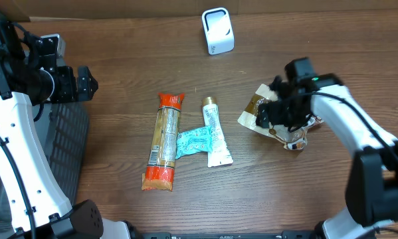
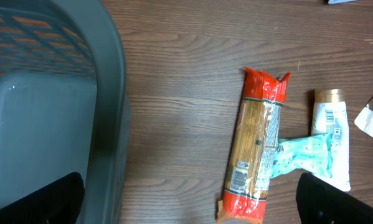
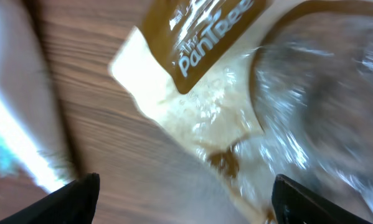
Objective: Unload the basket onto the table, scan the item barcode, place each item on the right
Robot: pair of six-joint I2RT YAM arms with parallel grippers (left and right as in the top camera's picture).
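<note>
Beneath right gripper (image 1: 275,114): panTree pouch (image 3: 198,106); jaws spread astride it, likely poised to grasp.
Left gripper (image 2: 192,202): spread, empty, beside basket (image 2: 49,124).
Scanner (image 1: 218,30): well apart from right gripper; scan pending.

Crinkled clear bag (image 3: 298,106) with brown label (image 3: 205,37) on wooden table (image 3: 93,106), close, blurred.

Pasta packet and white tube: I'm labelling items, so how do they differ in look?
The pasta packet is longer than the white tube. The packet has orange ends; the tube is white with a gold cap. Both lie flat on the table, touching the teal sachet between them.
</note>
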